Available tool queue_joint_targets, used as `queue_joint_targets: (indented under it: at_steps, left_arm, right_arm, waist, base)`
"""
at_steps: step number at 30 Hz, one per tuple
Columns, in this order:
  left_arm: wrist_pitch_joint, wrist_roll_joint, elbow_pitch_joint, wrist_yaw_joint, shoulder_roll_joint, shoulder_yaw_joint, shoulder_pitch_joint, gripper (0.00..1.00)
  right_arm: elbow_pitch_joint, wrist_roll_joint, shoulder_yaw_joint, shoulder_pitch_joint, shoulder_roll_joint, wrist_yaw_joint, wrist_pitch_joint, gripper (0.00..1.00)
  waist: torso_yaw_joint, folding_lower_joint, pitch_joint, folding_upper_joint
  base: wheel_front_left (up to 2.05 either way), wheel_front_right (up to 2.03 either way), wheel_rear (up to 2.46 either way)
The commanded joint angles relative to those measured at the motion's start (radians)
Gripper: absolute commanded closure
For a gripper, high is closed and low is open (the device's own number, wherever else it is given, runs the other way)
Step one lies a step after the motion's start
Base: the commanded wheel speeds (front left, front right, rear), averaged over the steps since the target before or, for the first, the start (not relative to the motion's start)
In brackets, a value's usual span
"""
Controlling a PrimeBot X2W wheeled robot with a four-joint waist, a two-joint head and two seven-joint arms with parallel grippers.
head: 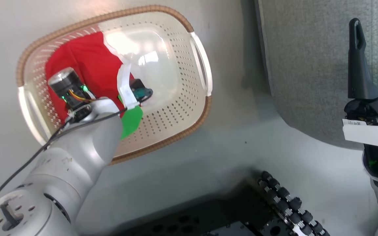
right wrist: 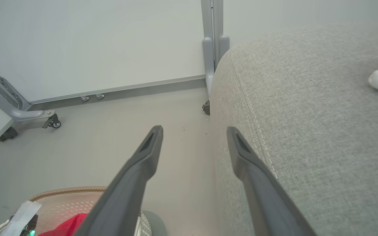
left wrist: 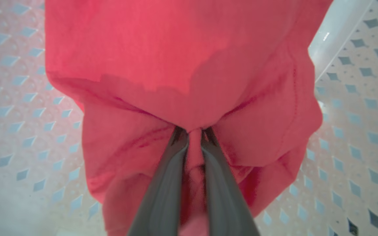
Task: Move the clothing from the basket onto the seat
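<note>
The left gripper [left wrist: 194,131] is pinched on a fold of red clothing [left wrist: 176,65] down in the basket [head: 189,26]. The seat [head: 307,65] lies to its right, near the spread, empty right gripper [head: 370,18] — so the carry likely goes up, then rightward.

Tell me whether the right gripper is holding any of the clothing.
No: in the right wrist view the right gripper stands open with nothing between its jaws, above bare floor beside the seat.
</note>
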State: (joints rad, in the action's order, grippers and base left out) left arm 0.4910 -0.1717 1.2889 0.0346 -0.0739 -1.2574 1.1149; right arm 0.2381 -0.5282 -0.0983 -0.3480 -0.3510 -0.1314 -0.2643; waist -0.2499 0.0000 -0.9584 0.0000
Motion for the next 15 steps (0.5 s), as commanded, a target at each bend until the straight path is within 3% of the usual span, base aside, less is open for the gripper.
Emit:
queue_joint_targets:
  at_steps: [1, 10, 15]
  left_arm:
    - [-0.012, -0.006, 0.001, 0.005, 0.002, 0.004, -0.021, 1.00]
    - [-0.165, -0.035, 0.001, 0.065, 0.009, 0.014, -0.098, 1.00]
    - [-0.259, -0.056, 0.001, 0.071, 0.012, 0.023, -0.156, 1.00]
  right_arm:
    - [-0.005, 0.007, 0.004, 0.014, -0.005, 0.002, 0.000, 0.00]
    - [-0.029, -0.015, 0.020, 0.053, -0.004, 0.002, 0.000, 0.00]
    - [-0.043, -0.021, 0.023, 0.083, 0.005, 0.002, 0.000, 0.00]
  waist:
    - [0.030, 0.0000, 0.065, 0.0000]
    - [0.062, 0.0000, 0.218, 0.0000]
    - [0.085, 0.0000, 0.315, 0.0000]
  base:
    - [0.00, 0.00, 0.00]
    - [0.00, 0.00, 0.00]
    - [0.00, 0.00, 0.00]
